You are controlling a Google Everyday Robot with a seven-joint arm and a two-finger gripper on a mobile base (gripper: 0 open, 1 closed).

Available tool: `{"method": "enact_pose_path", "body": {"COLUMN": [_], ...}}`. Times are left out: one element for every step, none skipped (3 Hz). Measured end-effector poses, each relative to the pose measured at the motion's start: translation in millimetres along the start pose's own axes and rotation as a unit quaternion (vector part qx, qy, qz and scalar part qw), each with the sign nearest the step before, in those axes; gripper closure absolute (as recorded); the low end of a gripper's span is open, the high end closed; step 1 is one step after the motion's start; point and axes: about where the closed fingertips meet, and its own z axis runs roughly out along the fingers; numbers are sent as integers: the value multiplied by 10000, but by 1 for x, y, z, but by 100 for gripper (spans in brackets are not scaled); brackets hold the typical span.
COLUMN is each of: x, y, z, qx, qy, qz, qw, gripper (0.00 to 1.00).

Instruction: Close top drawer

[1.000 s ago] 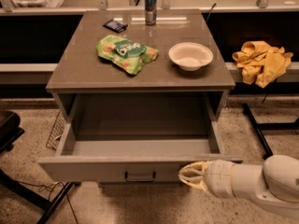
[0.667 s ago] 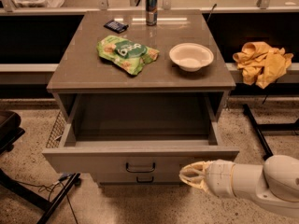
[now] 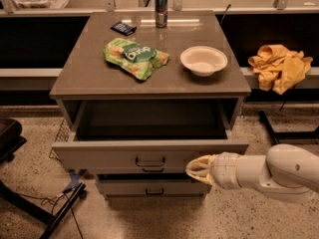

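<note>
The top drawer (image 3: 99,156) of the grey cabinet stands partly open, its plain grey inside (image 3: 149,121) empty and in shadow. Its flat front carries a small dark loop handle (image 3: 150,162) at the centre. My gripper (image 3: 192,169) comes in from the right on a white arm (image 3: 279,173). It is shut and empty, with its tips against the right part of the drawer front, just right of the handle. Two shorter drawers (image 3: 149,188) show below, pushed in.
On the cabinet top (image 3: 84,78) lie a green snack bag (image 3: 134,56), a white bowl (image 3: 203,59), a can (image 3: 161,8) and a small dark packet (image 3: 123,28). A yellow cloth (image 3: 279,66) lies on the right ledge. A black chair base (image 3: 20,183) and cables are at the left.
The top drawer has slid inward, so less of its inside shows. My gripper has moved forward with the drawer front. The two lower drawer fronts have come into view.
</note>
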Motion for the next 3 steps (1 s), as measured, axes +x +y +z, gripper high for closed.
{"method": "enact_pose_path", "body": {"x": [1, 2, 3], "y": [-41, -63, -87], "z": [28, 42, 55], "qx": [-85, -132, -178], "qy": [-59, -85, -91], "qz": [-128, -196, -255], "qw": [9999, 9997, 9995], "gripper": [100, 100, 100]}}
